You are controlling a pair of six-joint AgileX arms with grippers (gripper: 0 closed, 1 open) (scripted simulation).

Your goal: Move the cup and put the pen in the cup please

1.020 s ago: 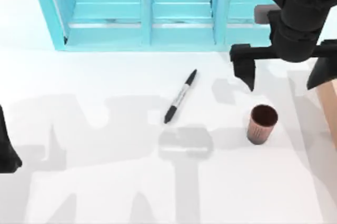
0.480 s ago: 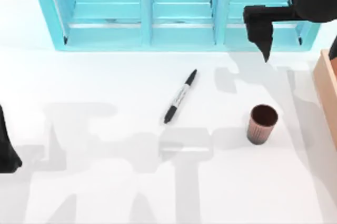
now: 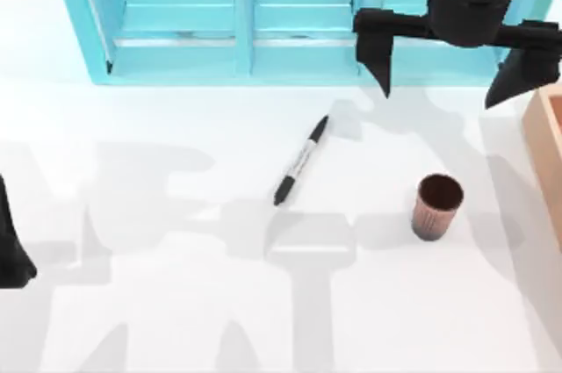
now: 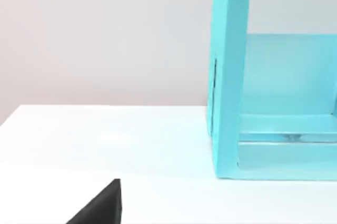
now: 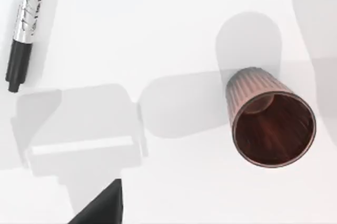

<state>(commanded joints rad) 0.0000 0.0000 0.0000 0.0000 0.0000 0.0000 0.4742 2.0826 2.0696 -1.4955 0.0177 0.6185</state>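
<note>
The top camera looks down at a slant on my table [image 3: 176,303]. My left wrist camera sits low, facing the blue shelf [image 4: 229,76]. My right wrist camera looks down; both show the cup [image 5: 271,124] and pen [image 5: 23,29].

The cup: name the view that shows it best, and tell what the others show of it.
The right wrist view: the cup is close, upright, its dark inside and ribbed side plain. The top view shows it smaller, standing right of the pen. The left wrist view faces the blue shelf.

Right tool [image 3: 452,70]: matte black, two tapered pointed fingers on a straight crossbar
Right wrist: black rounded housing
Left arm [image 3: 10,254]: only a black, angular fingertip shows
</note>
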